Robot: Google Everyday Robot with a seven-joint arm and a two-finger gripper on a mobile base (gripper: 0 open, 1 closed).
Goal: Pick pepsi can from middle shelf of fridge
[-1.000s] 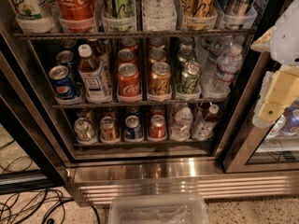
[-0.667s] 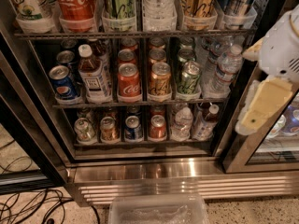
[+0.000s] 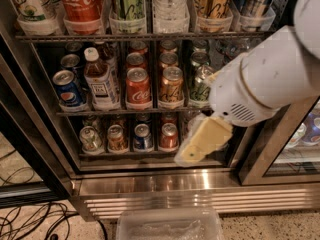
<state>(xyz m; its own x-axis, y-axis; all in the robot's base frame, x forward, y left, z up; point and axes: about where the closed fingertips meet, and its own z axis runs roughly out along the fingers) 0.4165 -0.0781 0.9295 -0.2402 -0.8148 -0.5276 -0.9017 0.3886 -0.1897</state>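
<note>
My white arm (image 3: 270,79) hides the right-hand lanes of the fridge (image 3: 150,184), and the top row of cans is cut off at the upper edge. My pincer (image 3: 197,146) hangs before the lower right shelves. Its pale yellow fingers stand wide apart. The pepsi can (image 3: 67,89) stands at the left end of the middle shelf (image 3: 125,111) — beside a white-capped bottle (image 3: 100,81) — well apart from the pincer.
</note>
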